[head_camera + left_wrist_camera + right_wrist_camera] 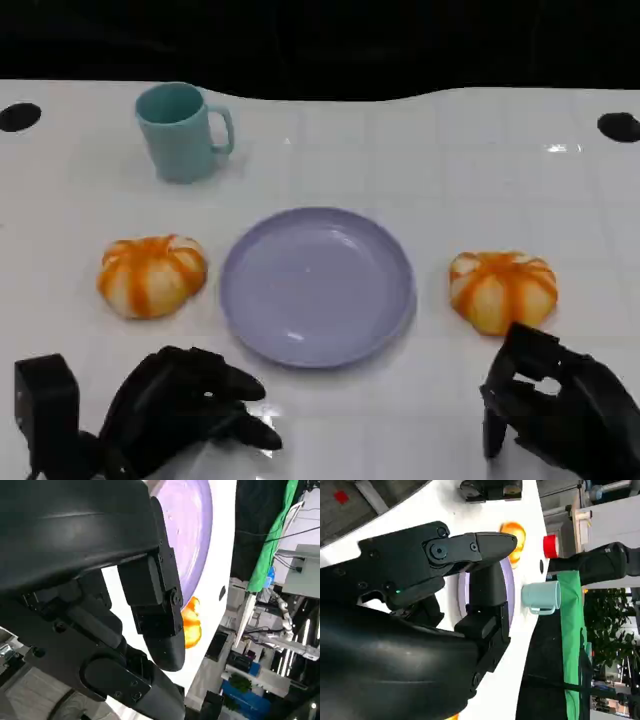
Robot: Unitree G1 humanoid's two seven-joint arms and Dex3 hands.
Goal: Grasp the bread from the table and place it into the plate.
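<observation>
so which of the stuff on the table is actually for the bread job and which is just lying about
For the job:
- bread on the left, beside the plate
- bread on the right, just beyond the right hand
- purple plate, nothing on it yet
- left hand, holding nothing

Just lying about:
- teal mug, upright at the far left of the white table

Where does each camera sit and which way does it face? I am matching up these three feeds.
Head view: high on the robot, looking down at the table; plate, two breads, teal mug, left hand and right hand.
Left wrist view: behind the left hand, facing across the plate to the right bread.
Right wrist view: behind the right hand, facing the left bread and mug.
Shared: the plate.
</observation>
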